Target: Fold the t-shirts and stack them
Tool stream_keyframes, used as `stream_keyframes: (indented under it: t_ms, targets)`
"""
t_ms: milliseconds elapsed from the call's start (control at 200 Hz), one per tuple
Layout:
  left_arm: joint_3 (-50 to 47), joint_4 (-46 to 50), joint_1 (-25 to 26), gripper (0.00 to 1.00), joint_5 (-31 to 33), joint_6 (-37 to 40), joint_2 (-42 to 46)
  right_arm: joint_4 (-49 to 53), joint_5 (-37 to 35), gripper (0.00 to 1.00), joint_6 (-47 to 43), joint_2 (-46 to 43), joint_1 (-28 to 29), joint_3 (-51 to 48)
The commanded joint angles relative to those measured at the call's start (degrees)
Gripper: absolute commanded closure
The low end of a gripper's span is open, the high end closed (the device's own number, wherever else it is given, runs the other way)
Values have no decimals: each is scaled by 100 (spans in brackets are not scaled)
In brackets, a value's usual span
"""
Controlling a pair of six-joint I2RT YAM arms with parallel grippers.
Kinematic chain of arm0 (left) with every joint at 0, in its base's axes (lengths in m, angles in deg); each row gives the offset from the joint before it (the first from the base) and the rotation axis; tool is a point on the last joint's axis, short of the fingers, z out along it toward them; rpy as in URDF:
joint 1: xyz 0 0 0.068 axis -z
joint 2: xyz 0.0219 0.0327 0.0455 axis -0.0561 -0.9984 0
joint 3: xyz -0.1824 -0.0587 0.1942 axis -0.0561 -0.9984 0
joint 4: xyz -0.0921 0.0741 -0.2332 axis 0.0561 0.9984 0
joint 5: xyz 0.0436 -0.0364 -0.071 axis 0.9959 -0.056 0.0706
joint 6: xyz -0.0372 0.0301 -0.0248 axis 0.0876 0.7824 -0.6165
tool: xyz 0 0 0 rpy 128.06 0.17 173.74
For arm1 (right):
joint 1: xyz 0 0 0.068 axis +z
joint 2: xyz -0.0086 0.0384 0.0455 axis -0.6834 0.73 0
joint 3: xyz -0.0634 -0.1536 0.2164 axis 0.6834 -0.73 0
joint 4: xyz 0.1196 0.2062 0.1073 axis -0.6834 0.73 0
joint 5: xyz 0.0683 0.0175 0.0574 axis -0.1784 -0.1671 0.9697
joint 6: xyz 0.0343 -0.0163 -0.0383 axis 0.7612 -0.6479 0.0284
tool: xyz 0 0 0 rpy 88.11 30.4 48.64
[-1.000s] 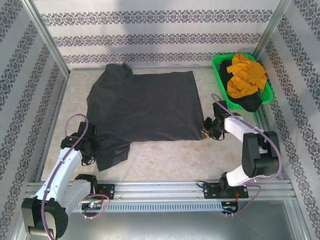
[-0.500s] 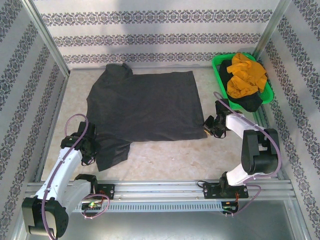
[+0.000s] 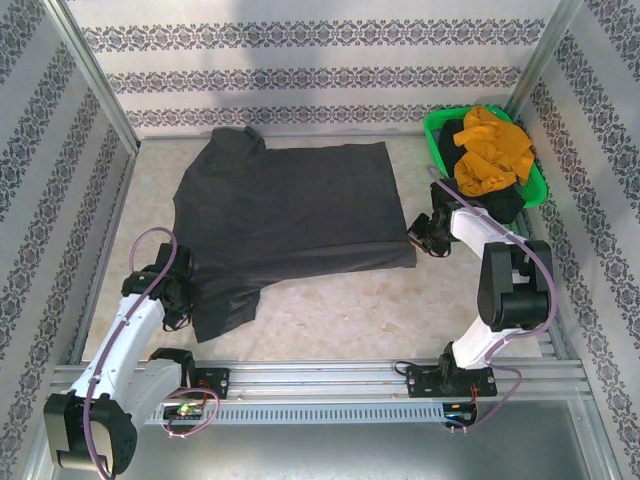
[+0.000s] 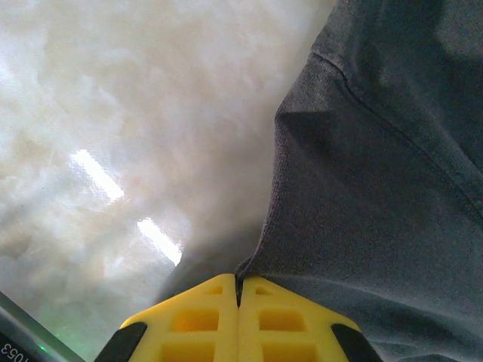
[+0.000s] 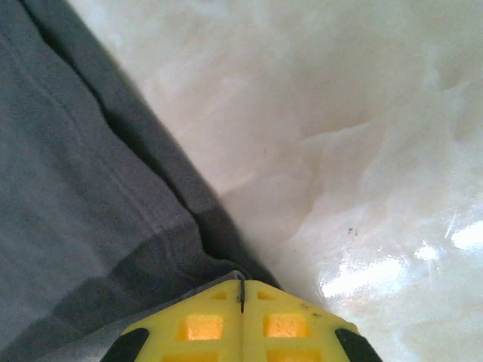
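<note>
While bolted side by side at the near edge, reaching out over the pale marbled table [image 3: 340,310]. Nearest, on the left: left gripper [image 3: 178,292] low on the tabletop, clamped on the near sleeve of the charcoal-grey t-shirt [image 3: 290,210]. Seen from the left wrist, yellow fingers [image 4: 189,320] pressed flat together, sleeve edge caught in the seam between them, bare table left of the cloth. Farther in, on the right: right gripper [image 3: 425,235] at the shirt's right-hand hem, a little beyond its near right corner. Seen from the right wrist, fingers [image 5: 294,324] likewise closed tight, nipping the hemmed edge, grey cloth to the left, bare table to the right. Spread mostly flat across the middle of the table, that shirt, near sleeve rumpled. Farthest, in the back right corner: bright green basket [image 3: 436,135], heaped with a mustard-orange t-shirt [image 3: 490,150] on top of a blackish t-shirt [image 3: 505,205].
</note>
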Motion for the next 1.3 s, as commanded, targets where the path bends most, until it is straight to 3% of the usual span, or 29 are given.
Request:
stream_keyframes:
  t_ms: [0,340,420,560,644,894,1299]
  targets:
    - [145,71,-91,100,145,94,-46,394,-320,100,3,210,-75,133]
    - [146,153,-90,100,102,150,-55,324,-104,100,-274,630,-124,481]
    - [169,218,-90,100,101,152,-41,470,-214,90,-349,546,-134,584]
    - [218,297,-90,100,85,115,20,716,-680,59,-128,-189,-120,291]
    - [232,309,-90,100,52,98,23,747,-815,53,172,-790,-104,-147]
    - [216,278,-90,100,1,103,24,249,-252,62,1293,-1856,238,-1425]
    - [205,253,-90,100,-22,80,57,-451,206,67,1795,-1190,311,-1539]
